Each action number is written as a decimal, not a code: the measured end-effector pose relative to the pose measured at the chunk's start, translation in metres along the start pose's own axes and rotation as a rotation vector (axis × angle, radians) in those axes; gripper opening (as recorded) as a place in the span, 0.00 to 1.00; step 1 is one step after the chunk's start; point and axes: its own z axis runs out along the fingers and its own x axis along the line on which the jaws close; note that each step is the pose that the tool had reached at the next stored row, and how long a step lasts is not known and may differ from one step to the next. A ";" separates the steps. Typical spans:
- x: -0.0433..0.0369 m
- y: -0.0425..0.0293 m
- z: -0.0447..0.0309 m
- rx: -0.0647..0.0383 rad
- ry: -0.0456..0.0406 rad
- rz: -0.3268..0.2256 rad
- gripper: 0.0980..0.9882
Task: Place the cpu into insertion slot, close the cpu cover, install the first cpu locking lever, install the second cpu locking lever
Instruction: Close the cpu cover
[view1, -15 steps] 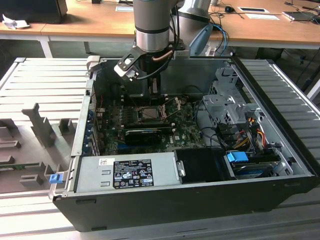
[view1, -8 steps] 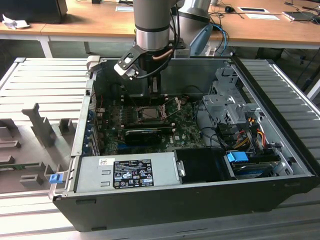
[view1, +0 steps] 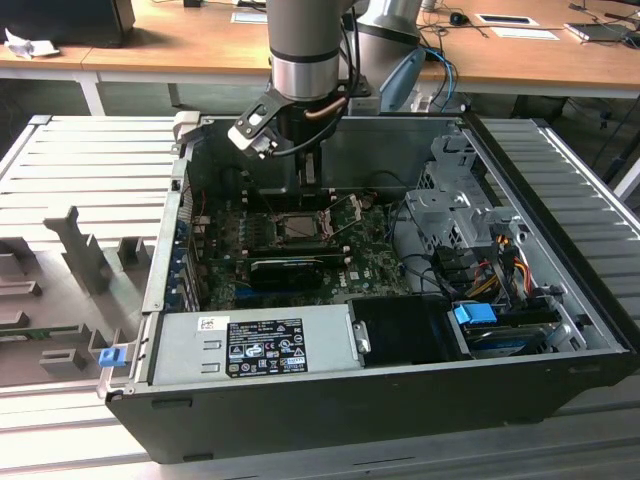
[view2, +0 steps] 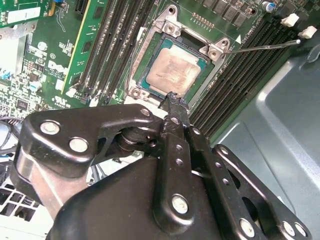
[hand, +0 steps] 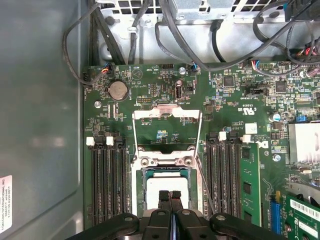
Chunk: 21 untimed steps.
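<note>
The cpu, a pale silvery square, lies flat in the socket on the green motherboard, with its green rim showing all round; it is also partly visible as the cpu in the first wrist view. The cpu cover is swung back open from its hinge, and the board shows through its square opening. A thin locking lever sticks out sideways, unlatched. My gripper is shut with nothing between its black fingers. Its tips hover at the cpu's near edge; I cannot tell whether they touch. In the exterior view the gripper hangs just over the socket.
Memory slots flank the socket on both sides. Black cables loop along the case wall behind it. The grey case wall stands close beside the gripper. A power supply and drive bay fill the case's front.
</note>
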 end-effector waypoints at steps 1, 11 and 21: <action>0.0000 0.0000 -0.0003 0.000 -0.0001 0.000 0.01; 0.0000 0.0002 -0.0029 0.000 0.0000 0.000 0.01; 0.0000 0.0004 -0.0047 0.000 -0.0001 0.000 0.01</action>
